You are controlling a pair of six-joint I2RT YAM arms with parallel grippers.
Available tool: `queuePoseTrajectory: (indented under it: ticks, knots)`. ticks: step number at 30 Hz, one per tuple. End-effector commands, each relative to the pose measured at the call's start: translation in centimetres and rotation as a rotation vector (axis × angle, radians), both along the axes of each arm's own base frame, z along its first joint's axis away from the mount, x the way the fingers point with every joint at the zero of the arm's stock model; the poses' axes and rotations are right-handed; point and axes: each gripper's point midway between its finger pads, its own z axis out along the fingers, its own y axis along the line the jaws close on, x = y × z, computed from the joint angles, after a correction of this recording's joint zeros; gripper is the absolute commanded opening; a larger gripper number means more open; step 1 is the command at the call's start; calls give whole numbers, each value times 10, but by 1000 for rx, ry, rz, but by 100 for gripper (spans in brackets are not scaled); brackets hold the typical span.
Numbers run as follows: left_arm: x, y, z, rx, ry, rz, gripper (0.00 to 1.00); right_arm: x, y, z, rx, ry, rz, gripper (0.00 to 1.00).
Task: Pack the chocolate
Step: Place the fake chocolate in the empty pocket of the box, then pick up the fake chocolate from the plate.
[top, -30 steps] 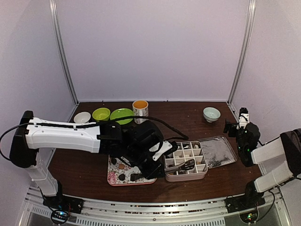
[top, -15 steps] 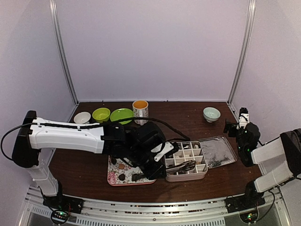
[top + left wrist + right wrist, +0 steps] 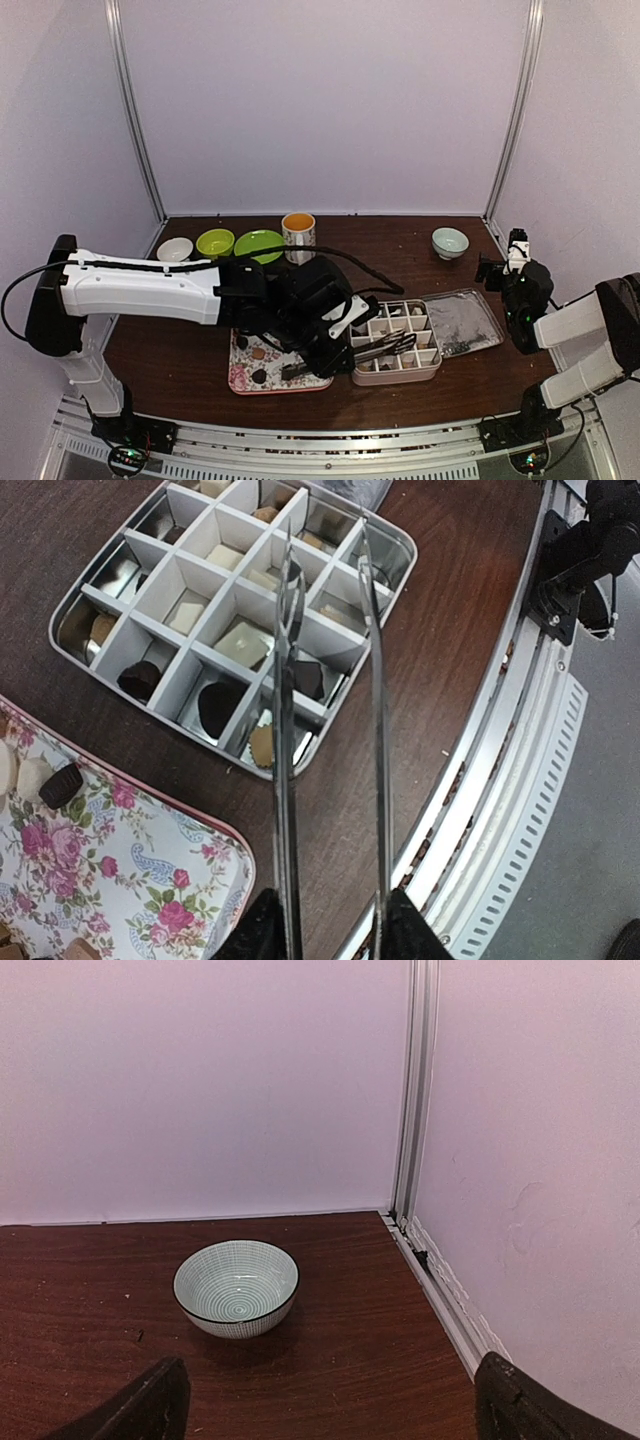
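Silver metal tongs (image 3: 288, 680) are clamped in your left gripper (image 3: 335, 935), their tips apart over the divided box (image 3: 395, 377) near the front edge of the tabletop (image 3: 420, 240), and your left arm (image 3: 140, 290) is stretched low from the left edge to the middle. Chocolate (image 3: 218, 705) sits in many of the box's little squares, and more lies on the flowered tray (image 3: 150, 880) just beside it. Your right arm (image 3: 570, 330) is folded at the right edge, with the right gripper (image 3: 330, 1400) wide open and holding nothing, facing the striped bowl (image 3: 237, 1285) in the back right corner.
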Motion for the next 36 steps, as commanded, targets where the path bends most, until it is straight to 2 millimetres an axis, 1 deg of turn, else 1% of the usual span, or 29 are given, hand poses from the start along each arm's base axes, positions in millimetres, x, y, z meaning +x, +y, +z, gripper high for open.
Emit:
queuePoseTrajectory:
  ticks: [1, 6, 8, 11, 13, 19, 26, 30, 36]
  knots:
    - [15, 0, 28, -73, -73, 72, 34, 3, -2, 5, 2, -11, -5, 100]
    - [29, 23, 43, -101, -114, 168, 34, 3, -2, 5, 2, -10, -5, 100]
    - [38, 35, 50, -113, -135, 217, 34, 3, -2, 5, 2, -11, -5, 100]
    - [50, 51, 54, -117, -145, 283, 33, 3, -2, 5, 1, -10, -5, 100]
    - [57, 62, 52, -107, -146, 323, 33, 3, -2, 5, 1, -12, -5, 100]
    - [69, 88, 48, -72, -147, 417, 31, 3, -2, 5, 2, -12, -6, 100]
    - [78, 118, 51, -81, -145, 514, 30, 3, -1, 5, 1, -12, -4, 100]
    - [83, 136, 49, -75, -142, 569, 30, 3, -2, 5, 2, -13, -5, 100]
    - [82, 149, 45, -49, -135, 594, 30, 3, -2, 5, 1, -11, -5, 100]
